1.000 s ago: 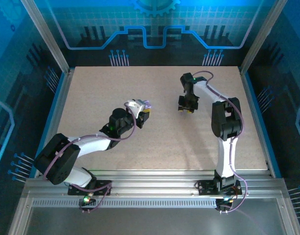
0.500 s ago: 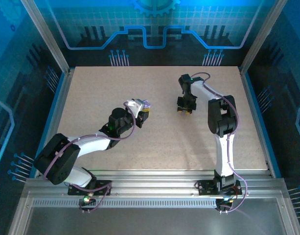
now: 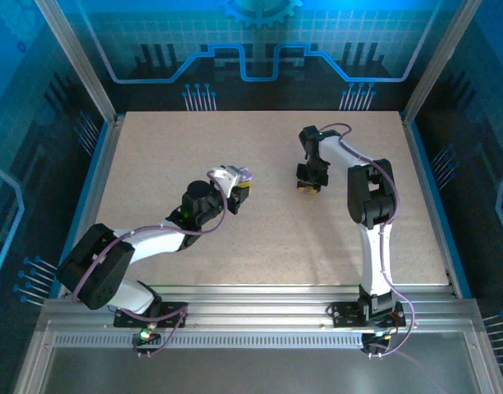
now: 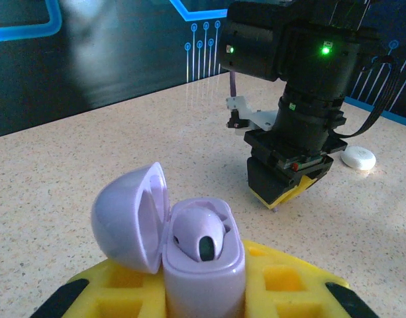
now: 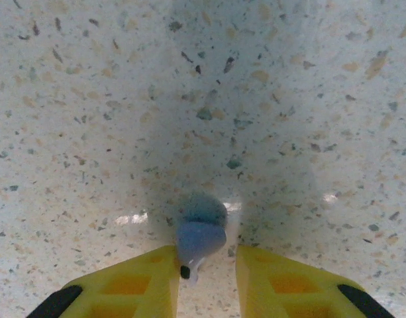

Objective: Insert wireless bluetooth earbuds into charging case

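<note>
Nearest in, the left hand was clamped tight on the case, held upright with its lid swung open to one side. There was the seated earbud, snug in its well! Farther out, the right hand was down at the desk, fingers apart either side of the loose earbud, which lay hard by one finger. Beyond that, a small white disc lay on the desk.

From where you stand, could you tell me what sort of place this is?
Probably a robot test cell: a speckled table fenced by aluminium rails, blue circuit-print walls, and a left arm and right arm bolted at its near edge.
</note>
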`<state>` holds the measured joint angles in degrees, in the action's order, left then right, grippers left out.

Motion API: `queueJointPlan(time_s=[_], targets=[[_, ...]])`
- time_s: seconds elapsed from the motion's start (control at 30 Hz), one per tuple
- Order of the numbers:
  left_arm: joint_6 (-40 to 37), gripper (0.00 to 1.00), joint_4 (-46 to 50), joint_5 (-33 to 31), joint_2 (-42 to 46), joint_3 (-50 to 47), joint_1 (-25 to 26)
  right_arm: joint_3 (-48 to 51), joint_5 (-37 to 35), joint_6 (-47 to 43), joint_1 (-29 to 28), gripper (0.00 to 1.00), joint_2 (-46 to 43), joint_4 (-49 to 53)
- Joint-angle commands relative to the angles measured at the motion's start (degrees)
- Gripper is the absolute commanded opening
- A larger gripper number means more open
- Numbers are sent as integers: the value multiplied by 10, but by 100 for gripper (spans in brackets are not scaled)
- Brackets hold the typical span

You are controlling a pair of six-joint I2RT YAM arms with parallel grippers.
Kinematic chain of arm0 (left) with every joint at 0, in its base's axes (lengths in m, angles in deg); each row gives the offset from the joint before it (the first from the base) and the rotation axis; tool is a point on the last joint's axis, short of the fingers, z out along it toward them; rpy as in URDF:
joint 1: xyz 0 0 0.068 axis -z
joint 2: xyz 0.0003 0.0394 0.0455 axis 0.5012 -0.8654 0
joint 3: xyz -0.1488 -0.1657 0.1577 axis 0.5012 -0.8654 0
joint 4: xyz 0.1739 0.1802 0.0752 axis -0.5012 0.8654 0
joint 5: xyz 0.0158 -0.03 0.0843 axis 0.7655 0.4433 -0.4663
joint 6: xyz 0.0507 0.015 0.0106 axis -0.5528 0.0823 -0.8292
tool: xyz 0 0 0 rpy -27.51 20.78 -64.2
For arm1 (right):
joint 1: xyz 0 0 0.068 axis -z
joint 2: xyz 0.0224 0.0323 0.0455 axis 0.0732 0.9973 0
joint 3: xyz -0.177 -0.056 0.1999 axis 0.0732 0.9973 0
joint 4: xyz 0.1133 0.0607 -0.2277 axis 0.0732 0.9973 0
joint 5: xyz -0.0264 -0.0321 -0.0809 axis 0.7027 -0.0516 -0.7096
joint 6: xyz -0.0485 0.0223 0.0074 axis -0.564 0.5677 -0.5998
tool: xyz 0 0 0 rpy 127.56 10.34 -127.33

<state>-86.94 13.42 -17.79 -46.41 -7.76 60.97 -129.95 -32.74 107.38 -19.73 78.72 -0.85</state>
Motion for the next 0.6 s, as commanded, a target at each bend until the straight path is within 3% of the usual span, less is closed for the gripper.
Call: queueJointPlan(time_s=[0.0,0.57], targets=[[6,18,-2,4,-1,4,-7,-17,9,-4,9,26,17,11],[5,18,-2,9,-3,10,-10,-24,-1,-11,12,26,18,10]])
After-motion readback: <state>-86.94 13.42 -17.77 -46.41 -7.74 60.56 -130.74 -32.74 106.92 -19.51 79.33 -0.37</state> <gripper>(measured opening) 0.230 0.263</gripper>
